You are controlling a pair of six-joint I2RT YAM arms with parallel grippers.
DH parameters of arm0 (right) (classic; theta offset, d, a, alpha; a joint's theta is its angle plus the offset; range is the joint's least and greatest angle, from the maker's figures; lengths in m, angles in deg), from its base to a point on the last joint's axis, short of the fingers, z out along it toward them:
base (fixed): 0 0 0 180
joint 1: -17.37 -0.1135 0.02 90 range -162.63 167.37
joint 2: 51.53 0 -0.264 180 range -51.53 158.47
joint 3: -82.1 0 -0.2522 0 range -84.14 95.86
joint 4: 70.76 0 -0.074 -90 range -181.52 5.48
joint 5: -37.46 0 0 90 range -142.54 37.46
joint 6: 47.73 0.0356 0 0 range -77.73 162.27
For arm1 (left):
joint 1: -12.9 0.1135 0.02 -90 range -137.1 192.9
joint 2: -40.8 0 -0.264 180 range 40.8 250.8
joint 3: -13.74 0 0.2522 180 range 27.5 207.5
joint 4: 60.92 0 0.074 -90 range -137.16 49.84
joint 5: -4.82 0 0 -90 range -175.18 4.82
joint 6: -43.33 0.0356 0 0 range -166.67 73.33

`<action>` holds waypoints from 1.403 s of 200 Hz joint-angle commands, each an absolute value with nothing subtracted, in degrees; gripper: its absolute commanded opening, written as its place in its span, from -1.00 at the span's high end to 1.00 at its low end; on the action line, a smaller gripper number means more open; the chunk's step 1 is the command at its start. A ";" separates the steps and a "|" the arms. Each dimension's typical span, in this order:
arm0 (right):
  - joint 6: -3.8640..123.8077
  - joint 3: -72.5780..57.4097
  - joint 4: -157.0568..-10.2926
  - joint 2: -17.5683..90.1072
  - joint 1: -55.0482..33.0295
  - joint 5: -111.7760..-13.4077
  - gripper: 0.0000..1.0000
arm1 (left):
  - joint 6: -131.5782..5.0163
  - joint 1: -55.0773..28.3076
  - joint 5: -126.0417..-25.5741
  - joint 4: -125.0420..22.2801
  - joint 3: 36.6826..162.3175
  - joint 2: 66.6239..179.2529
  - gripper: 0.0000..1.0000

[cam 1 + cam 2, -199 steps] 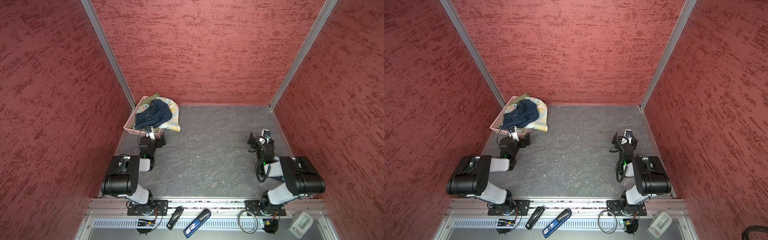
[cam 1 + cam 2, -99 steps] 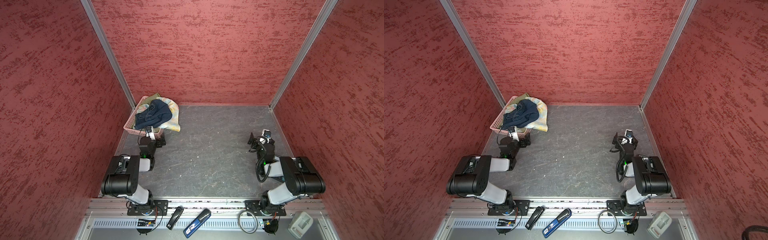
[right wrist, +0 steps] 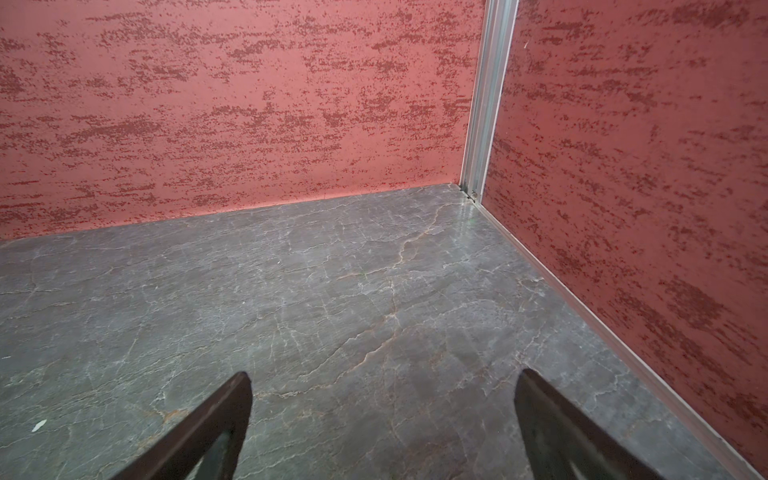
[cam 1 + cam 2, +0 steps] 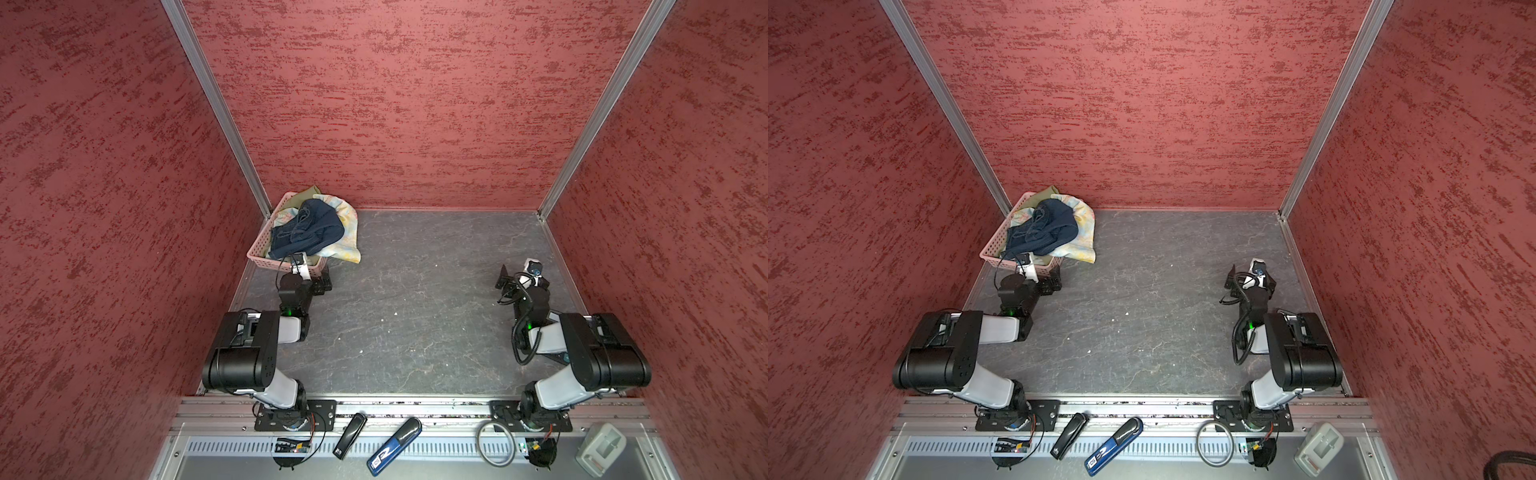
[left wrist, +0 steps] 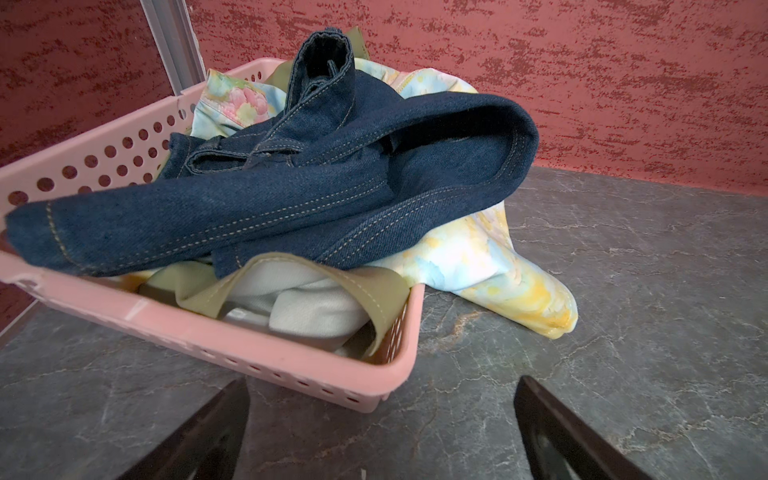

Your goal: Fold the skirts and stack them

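Observation:
Three skirts lie heaped in a pink perforated basket [image 4: 259, 255] [image 5: 249, 332] at the back left corner. On top is the dark blue denim skirt [image 4: 307, 228] [image 4: 1042, 232] [image 5: 291, 183]. The pastel flowered skirt [image 4: 347, 232] [image 5: 478, 257] spills over the basket's right side onto the table. Olive green skirt [image 4: 305, 195] [image 5: 365, 286] shows at the basket's back and at its front corner. My left gripper [image 4: 314, 279] [image 5: 380, 382] is open and empty, held above the table just in front of the basket. At the right side my right gripper [image 4: 521, 276] [image 3: 382, 378] stands open over bare table.
Red textured walls close in the grey marbled table [image 4: 415, 291] on three sides. On the front rail lie a black stapler-like tool [image 4: 351, 430], a blue and black device [image 4: 395, 446], a grey cable ring [image 4: 494, 442] and a pale grey device [image 4: 600, 446].

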State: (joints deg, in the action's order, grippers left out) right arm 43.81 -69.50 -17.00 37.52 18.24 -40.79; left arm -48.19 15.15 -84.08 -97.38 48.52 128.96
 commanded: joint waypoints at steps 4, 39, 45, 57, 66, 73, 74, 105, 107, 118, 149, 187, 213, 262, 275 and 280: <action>44.35 -68.51 -16.58 37.44 18.51 -41.55 -0.98 | -47.27 14.94 -84.51 -98.35 49.16 128.69 -0.99; 43.54 -71.13 -13.45 35.49 18.47 -43.59 -0.98 | -49.25 15.46 -86.84 -83.29 53.99 121.91 -0.99; 43.38 -71.84 -13.55 33.80 18.41 -43.46 -0.98 | -50.23 15.54 -87.40 -78.10 55.75 119.91 -0.99; 44.25 -71.55 -20.02 27.43 18.30 -41.61 -0.98 | -52.34 15.45 -87.71 -67.42 59.15 115.68 -0.99; 45.29 -70.10 -27.57 21.60 18.27 -40.45 -0.97 | -53.41 14.68 -90.83 -60.64 62.18 112.77 -0.99; 46.41 -68.91 -31.58 18.14 18.27 -40.18 -0.97 | -54.68 14.03 -92.74 -55.57 64.59 110.99 -0.99; 46.63 -68.79 -31.99 17.71 18.31 -40.12 -0.98 | -54.85 14.04 -92.83 -54.75 64.94 110.74 -0.99; 55.33 -59.63 -51.22 8.41 18.25 -40.63 -0.89 | -59.56 13.43 -93.53 -39.03 75.33 104.92 -0.97; 55.91 -58.72 -52.47 8.32 18.16 -41.20 -0.87 | -59.83 13.45 -93.29 -38.32 76.06 104.88 -0.96; 58.36 -54.10 -58.80 8.51 17.66 -43.93 -0.79 | -60.98 13.43 -92.48 -33.47 81.10 105.96 -0.88; 61.97 -41.96 -72.34 13.45 13.35 -50.56 -0.61 | -68.43 16.73 -84.69 -16.68 96.93 116.37 -0.67; 61.09 -34.19 -78.16 19.41 1.69 -52.54 -0.59 | -69.26 19.55 -75.03 -11.94 105.72 127.65 -0.42; 61.10 -32.31 -78.25 22.66 -3.92 -53.74 -0.58 | -67.69 20.57 -73.92 -10.54 111.60 135.20 -0.29; 59.64 -31.00 -77.58 26.62 -8.69 -53.34 -0.59 | -65.53 21.47 -77.30 -12.41 118.91 147.70 -0.27; 58.70 -30.84 -77.03 27.12 -9.20 -53.13 -0.60 | -64.80 21.43 -77.63 -14.03 120.30 150.41 -0.25; 58.46 -30.81 -76.74 27.31 -9.33 -52.88 -0.60 | -64.55 21.43 -78.18 -15.02 120.81 151.22 -0.24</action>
State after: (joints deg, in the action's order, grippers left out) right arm 59.64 -33.18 -76.95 26.66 -8.47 -53.05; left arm -66.75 21.24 -76.60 -12.79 118.28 147.62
